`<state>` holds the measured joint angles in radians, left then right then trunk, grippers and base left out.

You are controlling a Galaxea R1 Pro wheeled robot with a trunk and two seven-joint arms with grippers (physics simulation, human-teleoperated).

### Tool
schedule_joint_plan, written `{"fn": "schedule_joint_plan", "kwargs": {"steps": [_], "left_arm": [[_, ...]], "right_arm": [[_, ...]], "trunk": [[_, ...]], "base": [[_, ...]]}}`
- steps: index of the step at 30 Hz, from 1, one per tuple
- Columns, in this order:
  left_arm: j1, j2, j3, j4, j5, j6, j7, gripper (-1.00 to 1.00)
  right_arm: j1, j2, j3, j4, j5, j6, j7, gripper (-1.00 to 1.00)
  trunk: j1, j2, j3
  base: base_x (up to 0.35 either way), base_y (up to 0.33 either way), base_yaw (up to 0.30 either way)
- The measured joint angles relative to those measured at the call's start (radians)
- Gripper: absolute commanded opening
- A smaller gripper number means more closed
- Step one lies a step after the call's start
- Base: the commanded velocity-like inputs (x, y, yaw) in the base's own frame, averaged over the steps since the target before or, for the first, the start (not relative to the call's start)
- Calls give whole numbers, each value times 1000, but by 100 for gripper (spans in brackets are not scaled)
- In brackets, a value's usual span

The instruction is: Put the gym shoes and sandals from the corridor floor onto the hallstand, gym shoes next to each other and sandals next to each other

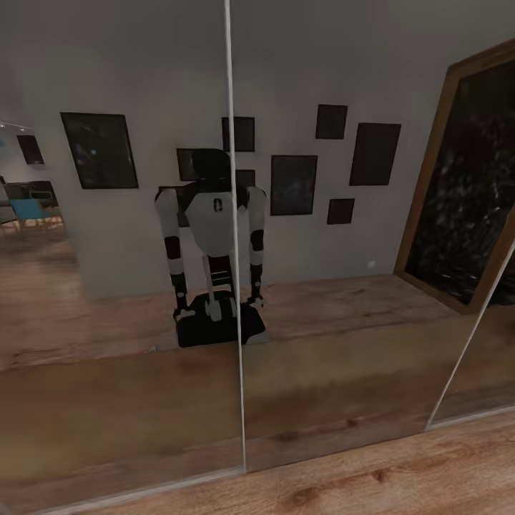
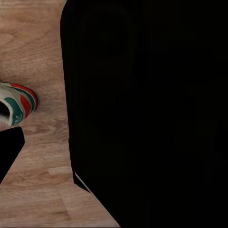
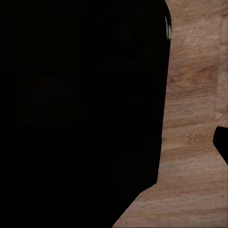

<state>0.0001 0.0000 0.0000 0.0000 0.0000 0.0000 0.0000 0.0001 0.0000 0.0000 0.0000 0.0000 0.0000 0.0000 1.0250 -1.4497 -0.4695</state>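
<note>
One gym shoe [image 2: 16, 104] lies on the corridor floor [image 2: 38, 57] in the left wrist view. Its white heel end with green stripes and a red patch shows at the picture's edge, and the rest is cut off. A dark fingertip [image 2: 9, 149] of my left gripper hangs above the planks close to that shoe, holding nothing that I can see. In the right wrist view a dark fingertip [image 3: 222, 142] shows over bare wood floor [image 3: 194, 118]. Both arms hang beside my black base [image 2: 147, 114]. The sandals and the hallstand are out of view.
Straight ahead stand tall mirrored panels [image 1: 236, 286] with thin pale frames. They reflect my own body [image 1: 214, 250], a grey wall with dark pictures, and wood floor. A wood-framed dark panel [image 1: 465, 186] leans at the right. Floor planks [image 1: 400, 479] run along the mirror's foot.
</note>
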Motion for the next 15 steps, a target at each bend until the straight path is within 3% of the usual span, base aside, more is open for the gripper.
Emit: {"fn": "schedule_joint_plan", "kwargs": {"steps": [4, 15], "left_arm": [[0, -1, 2, -8, 2, -20, -2, 100], [0, -1, 2, -3, 1, -2, -2, 100]], "right_arm": [[-2, 22, 1, -23, 2, -20, -2, 100], [-3, 20, 4, -60, 3, -16, -4, 100]], "trunk": [[0, 0, 0], [0, 0, 0]], "base": [[0, 0, 0], [0, 0, 0]]}}
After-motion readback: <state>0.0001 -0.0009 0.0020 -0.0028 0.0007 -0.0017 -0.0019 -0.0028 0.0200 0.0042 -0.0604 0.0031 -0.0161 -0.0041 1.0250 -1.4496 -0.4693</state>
